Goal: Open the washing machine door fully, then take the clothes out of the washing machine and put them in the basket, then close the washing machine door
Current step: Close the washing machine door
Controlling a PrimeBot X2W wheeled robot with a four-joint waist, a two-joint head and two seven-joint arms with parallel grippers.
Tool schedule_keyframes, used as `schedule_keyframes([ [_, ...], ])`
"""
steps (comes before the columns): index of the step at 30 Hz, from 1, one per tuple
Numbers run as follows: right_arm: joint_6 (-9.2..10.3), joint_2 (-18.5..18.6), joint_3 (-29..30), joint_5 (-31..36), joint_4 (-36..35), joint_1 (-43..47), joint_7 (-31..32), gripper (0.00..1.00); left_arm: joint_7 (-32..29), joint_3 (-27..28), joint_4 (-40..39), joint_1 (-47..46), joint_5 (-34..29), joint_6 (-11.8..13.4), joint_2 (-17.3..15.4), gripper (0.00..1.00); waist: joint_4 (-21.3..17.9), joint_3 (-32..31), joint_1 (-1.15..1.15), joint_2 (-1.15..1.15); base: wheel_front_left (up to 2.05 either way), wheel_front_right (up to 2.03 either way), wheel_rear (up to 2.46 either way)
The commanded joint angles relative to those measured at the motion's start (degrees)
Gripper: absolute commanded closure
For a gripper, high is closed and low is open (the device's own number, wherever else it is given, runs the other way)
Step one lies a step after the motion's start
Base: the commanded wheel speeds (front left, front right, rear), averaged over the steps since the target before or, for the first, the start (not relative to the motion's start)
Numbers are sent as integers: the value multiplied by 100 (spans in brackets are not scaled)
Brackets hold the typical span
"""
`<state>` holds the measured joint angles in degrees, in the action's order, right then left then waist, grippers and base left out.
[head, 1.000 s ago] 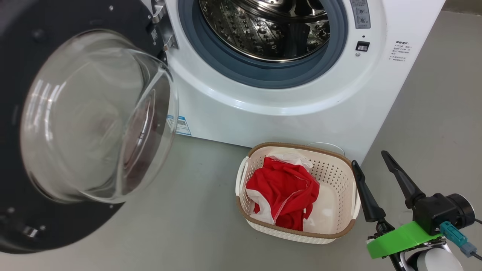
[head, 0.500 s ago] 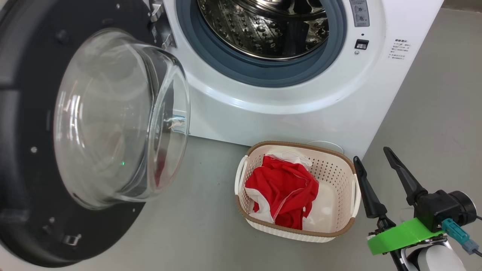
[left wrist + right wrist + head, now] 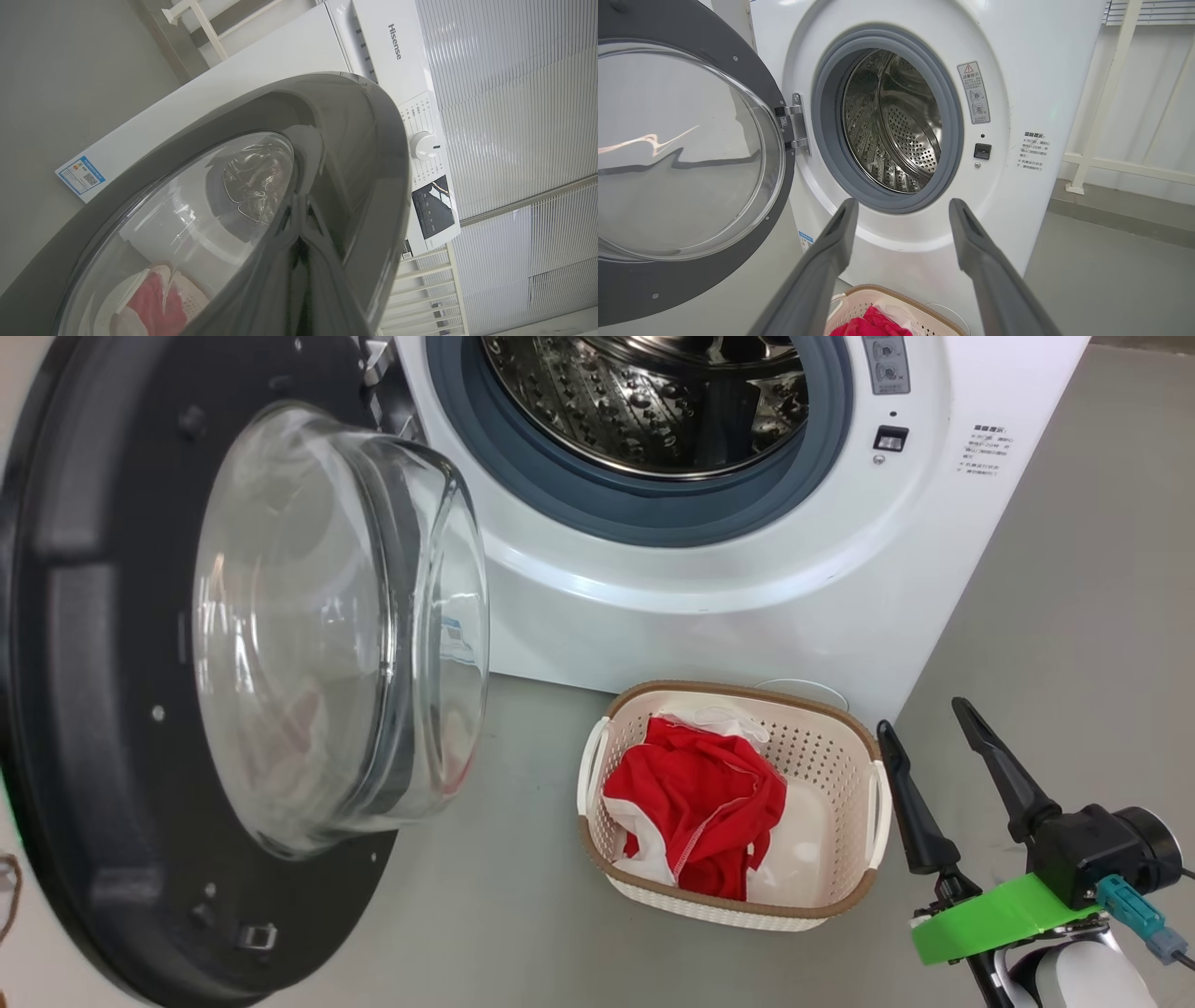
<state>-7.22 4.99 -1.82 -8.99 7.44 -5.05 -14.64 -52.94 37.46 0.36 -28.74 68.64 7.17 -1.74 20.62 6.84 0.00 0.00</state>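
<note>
left gripper pinched closed against the door; right gripper spread empty beside basket.

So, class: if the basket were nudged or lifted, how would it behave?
The basket is perforated plastic, so probably light and apt to slide on the smooth floor. The clothes bunch to one side, so lifting may tilt it that way.

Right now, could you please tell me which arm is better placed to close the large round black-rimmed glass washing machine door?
Probably the left: the left gripper, shut, lies against the glossy outer rim of the door. The right gripper hangs open beside the cream perforated basket, apart from the door.
</note>
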Motion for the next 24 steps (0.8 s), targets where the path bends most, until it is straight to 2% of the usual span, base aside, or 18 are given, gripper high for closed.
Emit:
schedule_keyframes([
  [1, -26, 2, -117, -18, -135, -223, -36, 0, -100, -62, -259, 133, 86, 59, -128, 100, -18, 6, 0, 0, 0, 0, 0],
  [13, -26, 3, -143, -33, -125, -229, -36, 0, 246, -918, -912, 767, 720, 337, -115, 100, -181, -8, 0, 0, 0, 0, 0],
  [24, -26, 20, -182, -41, -117, -215, -36, 0, 593, -1626, -1428, 1172, 1126, 459, -114, 100, -394, -23, 0, 0, 0, 0, 0],
])
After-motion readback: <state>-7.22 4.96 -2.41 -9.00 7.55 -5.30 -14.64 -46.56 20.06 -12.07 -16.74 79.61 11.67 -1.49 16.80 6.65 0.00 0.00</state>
